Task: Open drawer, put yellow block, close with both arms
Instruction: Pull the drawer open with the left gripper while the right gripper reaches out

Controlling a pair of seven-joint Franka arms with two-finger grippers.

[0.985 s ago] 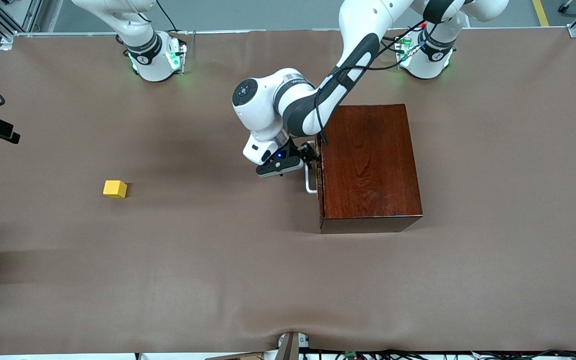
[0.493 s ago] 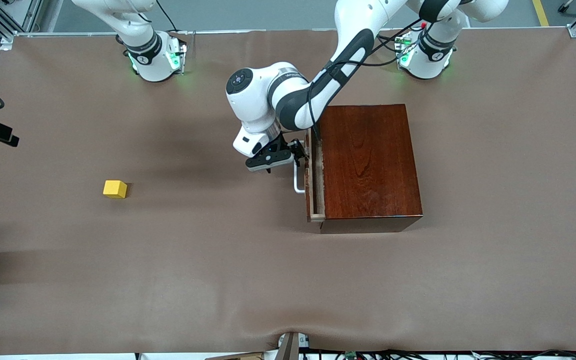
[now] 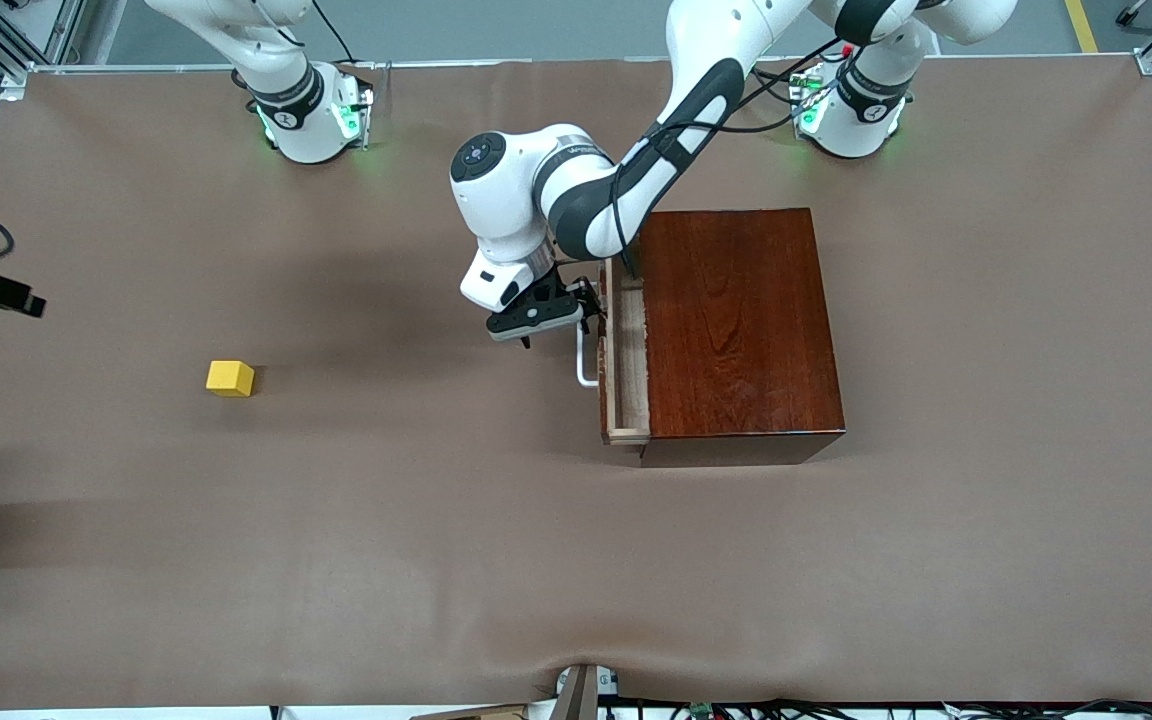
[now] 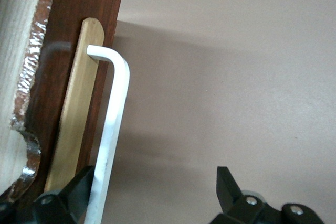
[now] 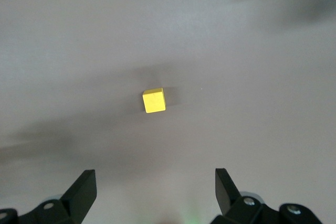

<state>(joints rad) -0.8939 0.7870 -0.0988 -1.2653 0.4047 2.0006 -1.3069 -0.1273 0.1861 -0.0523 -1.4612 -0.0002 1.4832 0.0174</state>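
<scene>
A plain brown mat covers the worktop. On it, toward the left arm's end, stands a glossy reddish-brown wooden box, its light-wood drawer pulled partly out. The left gripper sits at the drawer's white U-shaped bar handle; its fingers stand spread, one tucked between the bar and the drawer front. The small yellow cube lies alone toward the right arm's end, with bare mat all around. The right gripper, cut off in the front view, hangs over that cube, fingers wide apart and empty.
</scene>
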